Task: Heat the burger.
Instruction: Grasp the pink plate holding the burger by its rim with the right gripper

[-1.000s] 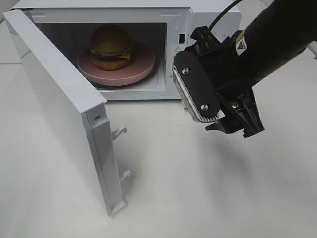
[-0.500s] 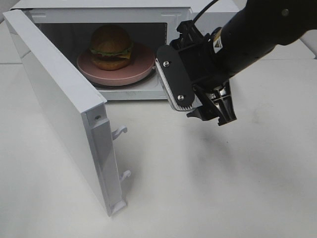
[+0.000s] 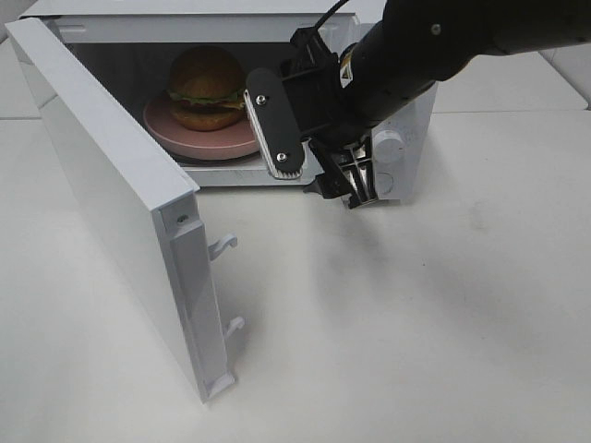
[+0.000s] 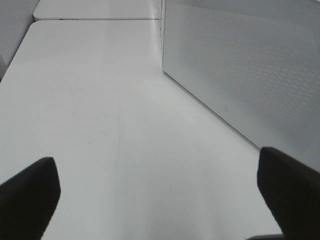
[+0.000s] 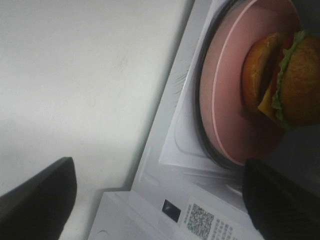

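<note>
Pink plate [image 3: 166, 129] with the burger [image 3: 205, 88] sits inside the microwave [image 3: 416, 120] near the surface's [image 3: 416, 323] far edge; we see left jaws and right jaws apart.

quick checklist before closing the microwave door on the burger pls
1. Burger on the pink plate inside the microwave: ok.
2. Plate fully behind the front frame: ok.
3. Door shut: not ok, it stands wide open.
4. Right gripper open and empty: ok.
5. Door's swing path free: not ok, the right gripper hangs in front of the right side of the opening.
6. Left gripper open and empty: ok. Whether it touches the door: cannot tell.
</note>
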You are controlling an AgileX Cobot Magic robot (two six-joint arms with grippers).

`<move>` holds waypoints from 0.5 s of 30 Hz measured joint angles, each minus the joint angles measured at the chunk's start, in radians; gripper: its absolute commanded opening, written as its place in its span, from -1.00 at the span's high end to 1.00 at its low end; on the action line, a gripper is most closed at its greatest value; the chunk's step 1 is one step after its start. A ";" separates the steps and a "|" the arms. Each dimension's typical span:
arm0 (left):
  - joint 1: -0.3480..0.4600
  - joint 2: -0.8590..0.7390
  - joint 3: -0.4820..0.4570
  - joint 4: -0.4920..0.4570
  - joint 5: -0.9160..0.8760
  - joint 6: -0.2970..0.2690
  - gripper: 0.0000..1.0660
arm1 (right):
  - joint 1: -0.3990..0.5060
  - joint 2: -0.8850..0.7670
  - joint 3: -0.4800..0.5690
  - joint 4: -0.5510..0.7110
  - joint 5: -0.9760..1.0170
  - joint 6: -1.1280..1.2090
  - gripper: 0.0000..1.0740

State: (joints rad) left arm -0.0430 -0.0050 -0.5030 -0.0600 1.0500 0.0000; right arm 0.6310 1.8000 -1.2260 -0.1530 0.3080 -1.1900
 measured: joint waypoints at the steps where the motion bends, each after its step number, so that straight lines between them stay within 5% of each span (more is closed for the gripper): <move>1: 0.000 0.000 0.000 0.000 0.000 0.000 -0.87 | 0.000 0.011 -0.010 0.000 -0.004 0.003 -0.61; 15: 0.000 0.000 0.000 0.000 0.000 0.000 -0.87 | 0.000 0.214 -0.202 0.000 -0.011 0.099 -0.61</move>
State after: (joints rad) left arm -0.0430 -0.0050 -0.5030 -0.0600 1.0500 0.0000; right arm 0.6310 2.0140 -1.4280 -0.1530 0.2970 -1.0910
